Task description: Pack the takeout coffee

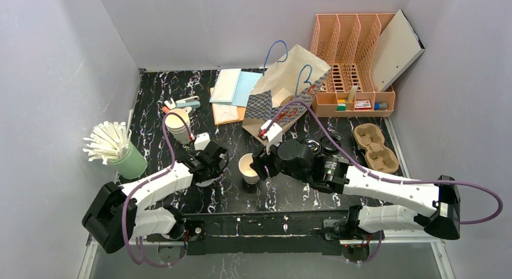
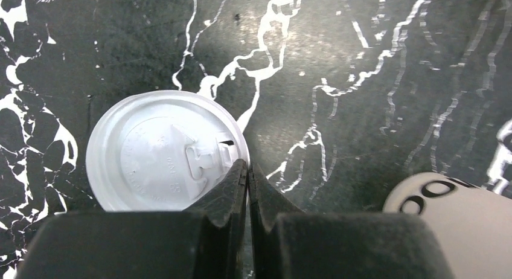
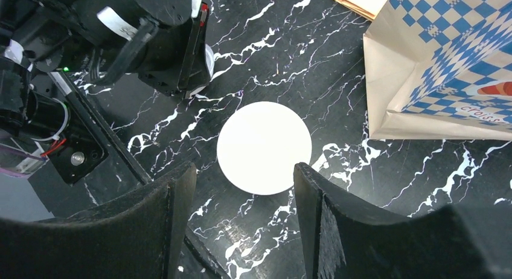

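Observation:
The takeout coffee cup (image 1: 249,168) stands upright and uncovered at the table's middle, with a pale outside and a pale inside. In the right wrist view it (image 3: 264,147) is a bright white disc. My right gripper (image 1: 262,165) (image 3: 241,191) is open above the cup's right side. The cup lies just ahead of the jaws, not between them. A white plastic sip lid (image 2: 160,152) lies on the black marble table (image 2: 362,80). My left gripper (image 1: 208,165) (image 2: 249,170) is shut, with its tips pinched on the lid's right rim.
A paper bag (image 1: 290,89) (image 3: 441,67) with blue handles lies open behind the cup. Stacked cream cups (image 1: 178,125) and a green straw holder (image 1: 128,160) are at the left. A pulp cup carrier (image 1: 375,147) and an orange organizer (image 1: 353,55) are at the right. Papers (image 1: 232,89) lie at the back.

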Action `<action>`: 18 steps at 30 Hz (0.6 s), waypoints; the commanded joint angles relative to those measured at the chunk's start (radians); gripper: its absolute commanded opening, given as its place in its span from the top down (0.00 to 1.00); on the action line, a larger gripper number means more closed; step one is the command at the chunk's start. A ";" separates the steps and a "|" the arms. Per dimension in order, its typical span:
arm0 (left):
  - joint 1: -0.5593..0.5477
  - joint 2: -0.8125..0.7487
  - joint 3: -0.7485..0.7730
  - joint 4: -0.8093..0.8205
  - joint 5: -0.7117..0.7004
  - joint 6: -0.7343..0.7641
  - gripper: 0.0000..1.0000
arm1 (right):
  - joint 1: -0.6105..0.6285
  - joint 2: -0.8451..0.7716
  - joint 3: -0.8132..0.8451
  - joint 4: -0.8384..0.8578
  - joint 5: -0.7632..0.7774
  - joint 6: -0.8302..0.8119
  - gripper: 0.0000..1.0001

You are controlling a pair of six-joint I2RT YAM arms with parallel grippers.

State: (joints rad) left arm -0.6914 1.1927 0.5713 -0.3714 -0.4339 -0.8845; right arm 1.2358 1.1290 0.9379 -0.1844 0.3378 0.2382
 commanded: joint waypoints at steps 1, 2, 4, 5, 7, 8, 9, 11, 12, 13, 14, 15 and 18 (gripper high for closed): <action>-0.004 -0.084 0.080 -0.051 0.025 0.041 1.00 | 0.004 -0.034 0.042 -0.036 -0.008 0.049 0.31; -0.005 -0.115 0.094 -0.060 0.034 0.048 1.00 | 0.003 -0.036 0.042 -0.042 -0.018 0.055 0.31; -0.004 -0.171 0.117 -0.064 0.064 0.060 1.00 | 0.004 -0.044 0.040 -0.041 -0.031 0.065 0.31; -0.005 -0.196 0.126 -0.065 0.075 0.064 1.00 | 0.004 -0.046 0.037 -0.042 -0.034 0.069 0.31; -0.003 -0.235 0.153 -0.070 0.098 0.070 1.00 | 0.004 -0.051 0.036 -0.045 -0.038 0.077 0.31; -0.003 -0.252 0.168 -0.072 0.118 0.083 1.00 | 0.004 -0.052 0.039 -0.050 -0.046 0.081 0.30; -0.003 -0.267 0.184 -0.066 0.152 0.093 1.00 | 0.004 -0.051 0.040 -0.053 -0.057 0.082 0.30; -0.003 -0.295 0.213 -0.046 0.214 0.120 1.00 | 0.004 -0.047 0.048 -0.061 -0.077 0.088 0.30; -0.003 -0.308 0.228 -0.033 0.242 0.131 1.00 | 0.004 -0.038 0.056 -0.066 -0.094 0.090 0.29; -0.003 -0.321 0.243 -0.024 0.267 0.142 1.00 | 0.003 -0.026 0.066 -0.078 -0.114 0.091 0.26; -0.003 -0.331 0.260 -0.016 0.292 0.152 1.00 | 0.004 -0.011 0.085 -0.092 -0.135 0.092 0.23; -0.003 -0.338 0.279 -0.016 0.311 0.162 1.00 | 0.004 0.004 0.103 -0.107 -0.154 0.095 0.20; -0.003 -0.342 0.348 -0.040 0.352 0.176 1.00 | 0.003 0.021 0.117 -0.077 -0.202 0.099 0.12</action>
State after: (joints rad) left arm -0.6914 0.8726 0.8295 -0.3981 -0.1761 -0.7567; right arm 1.2354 1.1339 0.9932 -0.2863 0.2176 0.3199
